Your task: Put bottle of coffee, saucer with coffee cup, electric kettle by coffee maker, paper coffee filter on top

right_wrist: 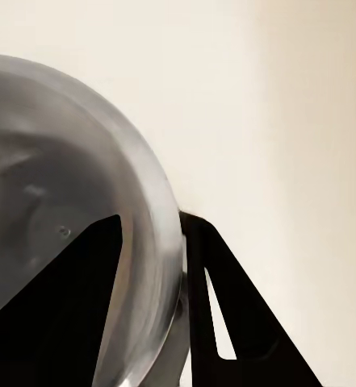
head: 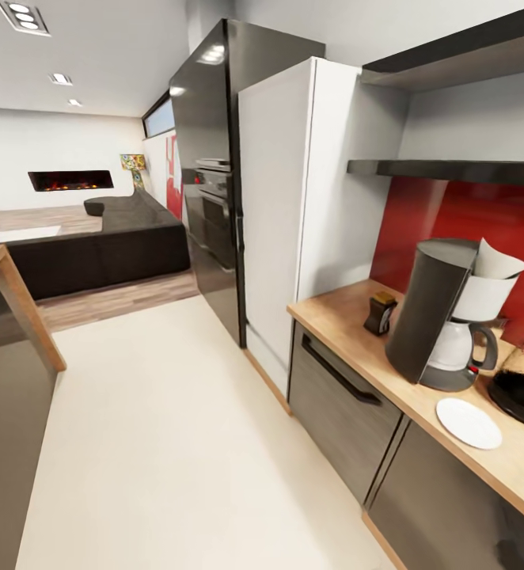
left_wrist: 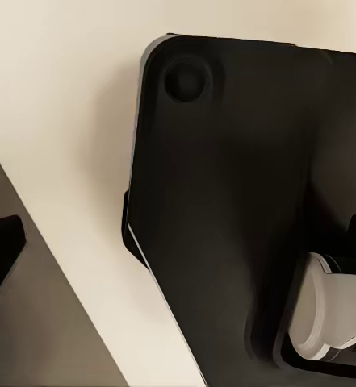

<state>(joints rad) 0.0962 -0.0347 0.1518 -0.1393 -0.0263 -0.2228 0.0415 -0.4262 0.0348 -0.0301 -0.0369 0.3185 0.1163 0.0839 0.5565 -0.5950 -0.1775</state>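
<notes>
The kitchen countertop (head: pixel 349 332) runs along the right of the head view. On it stands the coffee maker (head: pixel 432 313) with the paper coffee filter (head: pixel 498 260) sticking up from its white basket. The bottle of coffee (head: pixel 381 313) stands just left of the machine. The saucer (head: pixel 469 423) lies bare in front of it. The electric kettle (head: pixel 522 381) is cut off by the picture's right edge. Above hangs the kitchen shelf (head: pixel 452 169). The coffee cup is out of view. My right gripper (right_wrist: pixel 151 222) has its two dark fingers apart before a grey rounded part. One dark left fingertip (left_wrist: pixel 2 246) shows over a grey-brown cabinet front.
A white fridge (head: pixel 290 206) and a black oven tower (head: pixel 206 174) stand past the counter's end. A wood-topped island (head: pixel 13 309) is at the left, with pale floor (head: pixel 159 427) between. A dark sofa (head: pixel 104 245) lies beyond. My dark base (left_wrist: pixel 226 201) shows below the left wrist.
</notes>
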